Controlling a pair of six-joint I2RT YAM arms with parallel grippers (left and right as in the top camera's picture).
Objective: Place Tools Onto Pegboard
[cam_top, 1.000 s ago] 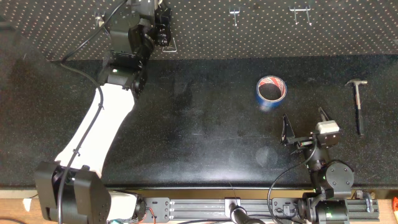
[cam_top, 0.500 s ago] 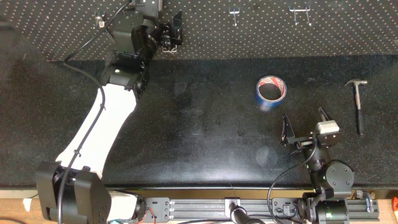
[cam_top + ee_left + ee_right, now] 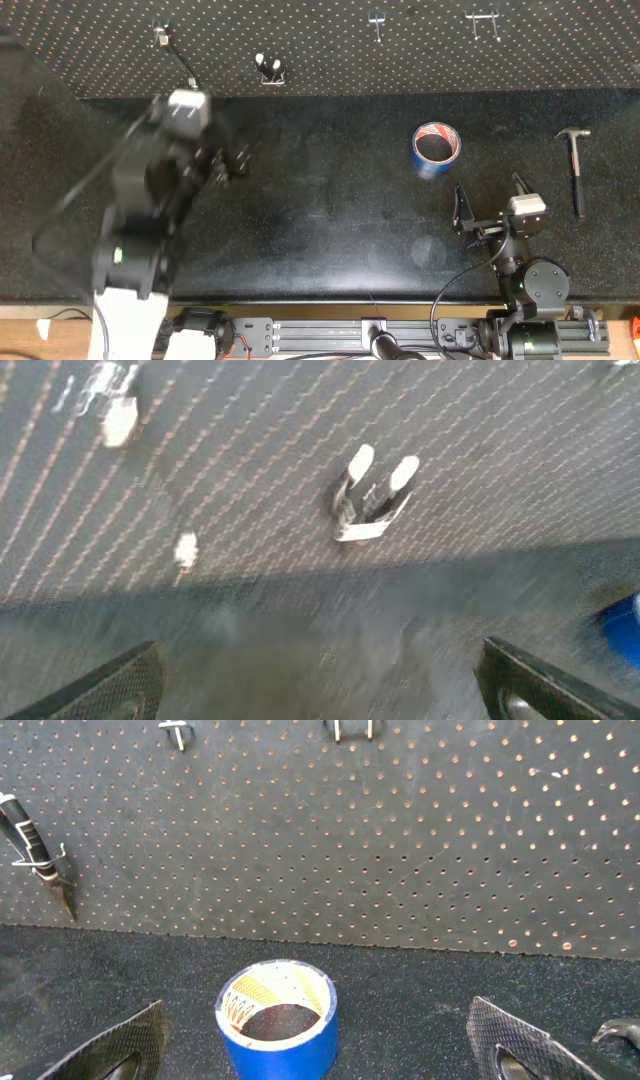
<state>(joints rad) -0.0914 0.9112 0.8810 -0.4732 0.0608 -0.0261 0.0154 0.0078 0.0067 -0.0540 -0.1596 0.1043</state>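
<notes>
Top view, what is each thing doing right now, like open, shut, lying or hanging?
Tape roll: flat on the table, hole up.
Hammer: lying flat on the table.
Dark-handled tool: hanging on the pegboard.
Left gripper: open, empty.
Right gripper: open, empty.

No readable text, label, number or sign appears on the pegboard. The tape roll in front of it carries markings on its inner face, too small to read. The hammer beside the roll bears no legible print.

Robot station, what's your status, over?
Left gripper open, right gripper open, both empty. Tape roll and hammer on the table, not yet hung. Nothing blocking the pegboard.
</notes>
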